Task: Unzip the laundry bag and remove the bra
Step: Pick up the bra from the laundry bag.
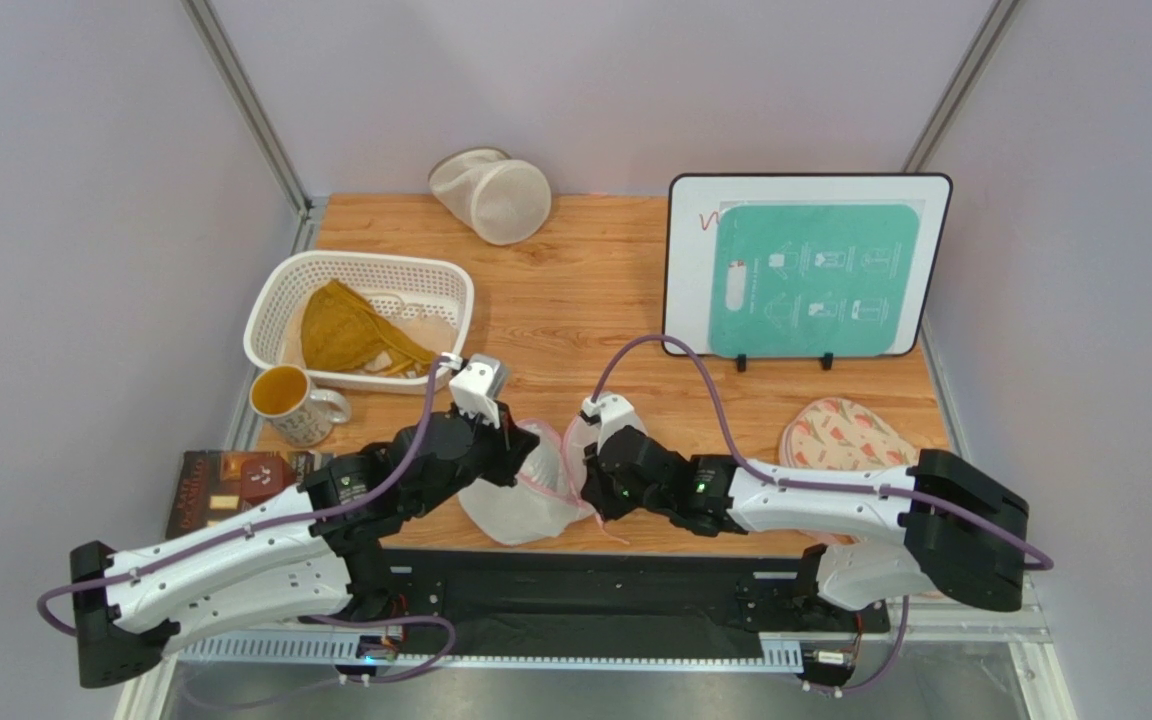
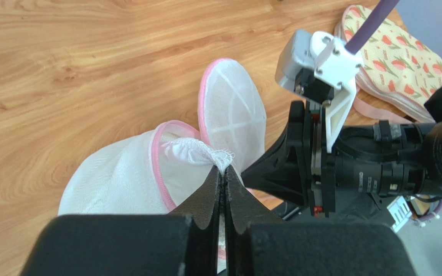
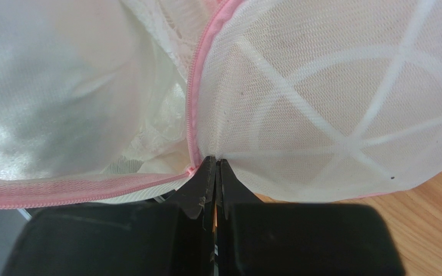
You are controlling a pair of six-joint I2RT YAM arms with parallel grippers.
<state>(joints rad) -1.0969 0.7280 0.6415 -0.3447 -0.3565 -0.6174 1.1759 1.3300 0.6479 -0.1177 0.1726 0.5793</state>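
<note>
As the overhead camera shows, the round white mesh laundry bag with pink zipper trim (image 1: 530, 510) lies at the wooden bench's (image 1: 567, 300) near edge, between the left gripper (image 1: 527, 458) and the right gripper (image 1: 585, 485). From the left wrist, shut jaws pinch a frayed white tuft rising over the open pink rim, probably the small soft white bra (image 2: 194, 152). From the right wrist, shut jaws clamp the bag's pink seam, with lace inside.

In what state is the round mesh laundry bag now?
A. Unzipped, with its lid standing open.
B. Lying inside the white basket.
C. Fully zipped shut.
A: the laundry bag gapes along its pink zipper, and the bra shows inside.
</note>
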